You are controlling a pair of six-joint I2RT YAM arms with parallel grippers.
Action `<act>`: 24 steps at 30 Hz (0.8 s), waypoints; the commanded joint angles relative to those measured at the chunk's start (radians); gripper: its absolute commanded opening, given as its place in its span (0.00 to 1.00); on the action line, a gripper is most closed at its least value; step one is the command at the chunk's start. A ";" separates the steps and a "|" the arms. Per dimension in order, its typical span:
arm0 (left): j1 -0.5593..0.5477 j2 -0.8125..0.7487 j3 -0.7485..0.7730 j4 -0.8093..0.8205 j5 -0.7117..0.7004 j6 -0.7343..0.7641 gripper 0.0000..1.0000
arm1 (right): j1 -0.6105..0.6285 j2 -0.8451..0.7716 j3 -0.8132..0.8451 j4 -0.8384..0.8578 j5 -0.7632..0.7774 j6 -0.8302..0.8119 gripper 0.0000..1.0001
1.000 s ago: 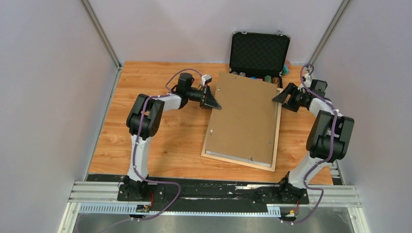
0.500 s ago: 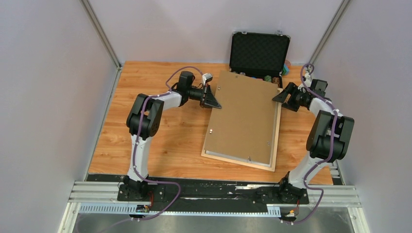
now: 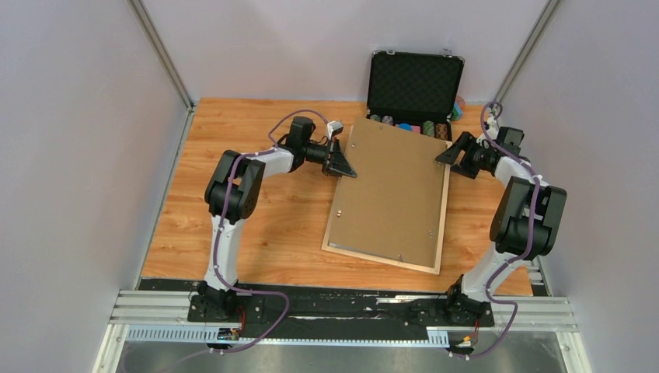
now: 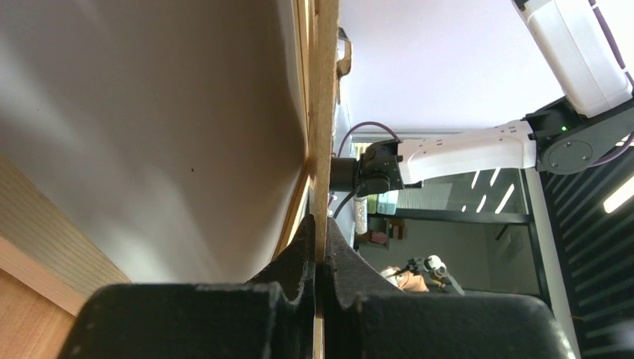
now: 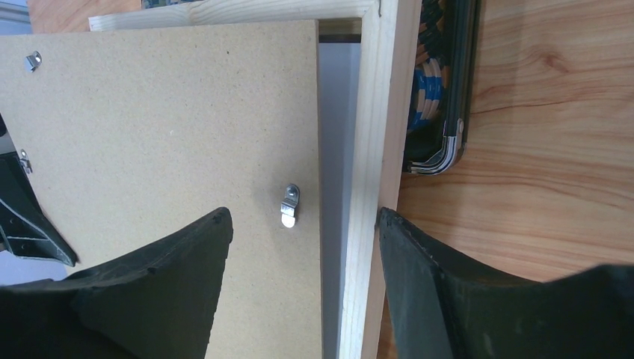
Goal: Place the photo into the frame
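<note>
The frame (image 5: 377,149) lies face down in the middle of the desk (image 3: 264,217). The brown backing board (image 3: 388,194) sits over its recess, skewed so that a gap shows along the frame's right rail. The left gripper (image 4: 319,224) is partway along the frame's left side, its jaws pressed together on the thin edge of the board, and it holds that side raised off the frame. The right gripper (image 5: 303,224) hovers at the frame's far-right corner with its jaws wide and holding nothing. One finger is above the board near a small metal turn clip (image 5: 289,206), the other just outside the right rail. The printed side of the photo (image 4: 149,112) is nowhere in view. I judge the photo to be the pale sheet inside the frame's recess under the board, white back up, though it could be the pane. A print like this should be very light and limp, quick to crease and apt to slide on the pane, so it is best nudged or taken by a bare margin near a corner. The board looks stiff enough for an edge pinch. The frame looks rigid but carries a breakable pane, so any hold belongs on a wooden rail. An open black case (image 3: 414,81) stands just beyond the frame's far edge.
</note>
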 commanded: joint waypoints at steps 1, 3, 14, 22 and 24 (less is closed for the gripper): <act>-0.013 0.000 0.048 0.038 0.060 -0.003 0.00 | -0.002 0.005 0.029 0.022 -0.037 0.003 0.70; -0.014 0.002 0.049 0.038 0.058 -0.001 0.00 | -0.003 0.005 0.028 0.021 -0.039 0.003 0.70; -0.019 0.020 0.085 -0.077 0.041 0.083 0.00 | -0.006 0.009 0.029 0.021 -0.042 0.005 0.70; -0.022 0.037 0.119 -0.156 0.019 0.137 0.00 | -0.005 0.017 0.028 0.021 -0.042 0.006 0.70; -0.023 0.039 0.123 -0.170 0.016 0.144 0.00 | -0.006 0.018 0.030 0.021 -0.043 0.009 0.70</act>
